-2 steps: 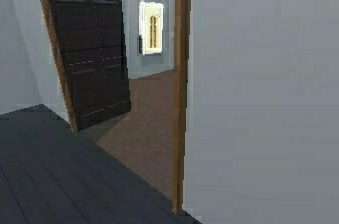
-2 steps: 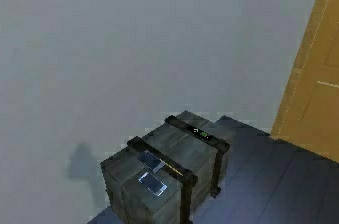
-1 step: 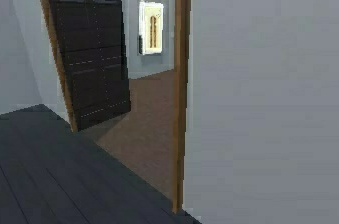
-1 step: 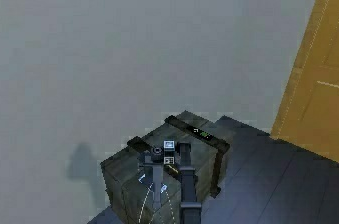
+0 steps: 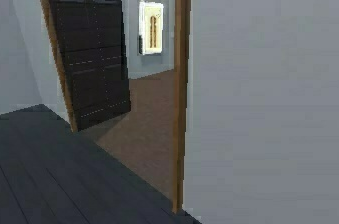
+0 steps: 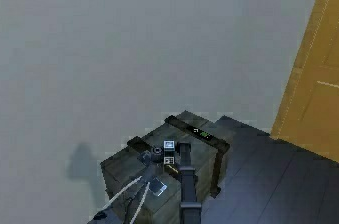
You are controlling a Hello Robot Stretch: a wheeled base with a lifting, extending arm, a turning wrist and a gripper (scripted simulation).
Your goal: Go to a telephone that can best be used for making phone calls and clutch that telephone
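In the arm side view my arm rises from the bottom edge, with two small white marked squares at its far end. The gripper reaches down and left from there, its thin fingers lying across a dark green chest that stands on the dark floor against the grey wall. I cannot tell whether the gripper holds anything.
In the forward view a dark panelled door stands open in a wood-framed doorway. Brown floor leads to a lit framed panel on the far wall. A grey wall stands close at the right. An orange-brown door is at the arm side view's right.
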